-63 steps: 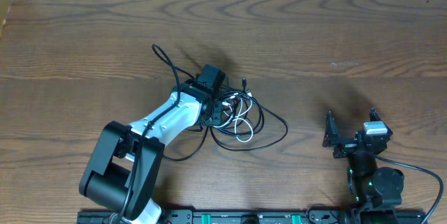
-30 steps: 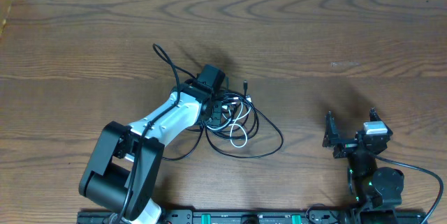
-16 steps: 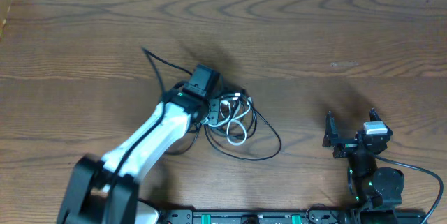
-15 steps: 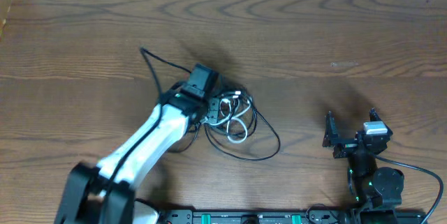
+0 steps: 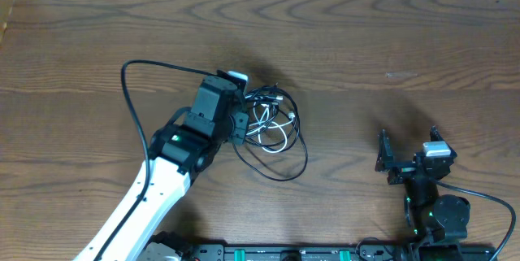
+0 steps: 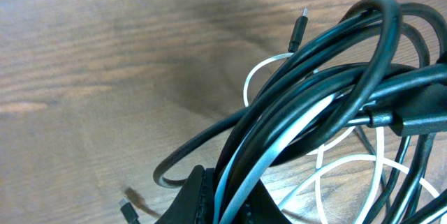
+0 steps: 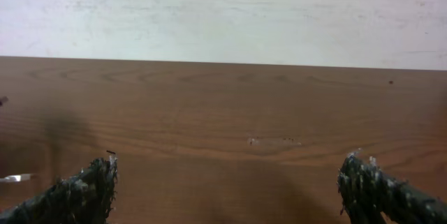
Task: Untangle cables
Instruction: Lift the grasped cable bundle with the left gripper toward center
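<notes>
Left pincer (image 5: 240, 123) clenches the tangled cables (image 5: 272, 127), one black and one white, whose loops hang just to its right above the wooden surface (image 5: 366, 41). Right pincer (image 5: 408, 143) gapes, released, well apart from the tangle.

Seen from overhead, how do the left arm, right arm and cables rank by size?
1. The left arm, clearly largest.
2. The right arm and the cables cover similar areas; too close to rank.
</notes>
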`<state>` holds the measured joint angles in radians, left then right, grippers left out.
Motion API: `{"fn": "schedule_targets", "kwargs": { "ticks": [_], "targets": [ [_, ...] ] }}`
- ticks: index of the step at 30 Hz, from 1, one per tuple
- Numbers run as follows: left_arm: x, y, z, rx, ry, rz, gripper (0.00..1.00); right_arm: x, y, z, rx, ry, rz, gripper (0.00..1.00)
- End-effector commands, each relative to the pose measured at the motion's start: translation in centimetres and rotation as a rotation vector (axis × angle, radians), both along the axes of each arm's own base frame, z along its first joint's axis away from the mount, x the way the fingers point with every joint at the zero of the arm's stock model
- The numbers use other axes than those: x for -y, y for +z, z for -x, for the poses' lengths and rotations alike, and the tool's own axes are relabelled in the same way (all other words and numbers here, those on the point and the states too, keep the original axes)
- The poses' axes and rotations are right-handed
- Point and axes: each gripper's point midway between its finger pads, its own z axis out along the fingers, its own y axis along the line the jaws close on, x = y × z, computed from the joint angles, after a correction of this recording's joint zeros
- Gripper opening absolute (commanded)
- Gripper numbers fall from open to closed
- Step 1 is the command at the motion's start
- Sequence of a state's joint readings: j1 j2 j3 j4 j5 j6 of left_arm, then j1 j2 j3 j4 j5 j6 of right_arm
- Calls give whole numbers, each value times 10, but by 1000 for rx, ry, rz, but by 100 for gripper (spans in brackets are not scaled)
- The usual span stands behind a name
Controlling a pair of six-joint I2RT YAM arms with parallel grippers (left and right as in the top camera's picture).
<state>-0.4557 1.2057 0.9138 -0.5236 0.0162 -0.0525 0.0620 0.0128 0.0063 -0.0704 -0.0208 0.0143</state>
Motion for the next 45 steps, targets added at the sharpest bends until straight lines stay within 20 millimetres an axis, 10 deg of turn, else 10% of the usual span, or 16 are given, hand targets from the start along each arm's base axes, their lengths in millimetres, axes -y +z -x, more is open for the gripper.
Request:
{"fn": "schedule_targets", "kwargs": {
  "ticks": [1,15,25,45],
  "targets": [
    [-1,16,1,67,-54,-24,8,3,0,0,1,-13,9,99],
    [5,23,6,146,-287,-142,7,3,0,0,1,-13,9,99],
    [61,32,45,173,-720,35,8,3,0,0,1,-13,9,99],
    [80,55,89,265,-1004,132,7,3,0,0,4,-13,8,99]
  ]
}}
